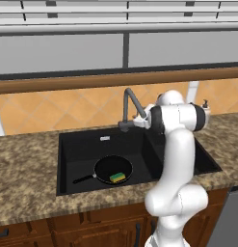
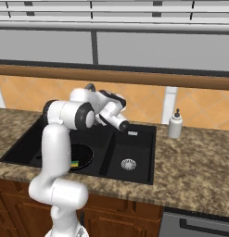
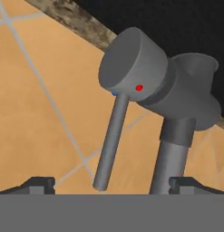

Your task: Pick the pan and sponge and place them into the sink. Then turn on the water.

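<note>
Pan [image 1: 113,169] in left basin of sink [image 1: 77,149], sponge [image 1: 117,177] resting inside pan, so both placements look finished. Tool [image 3: 111,186] spread open, empty, brought close to faucet [image 1: 130,107], lever [image 3: 109,142] between its tips, likely lined up to push for water. No stream yet.
</note>
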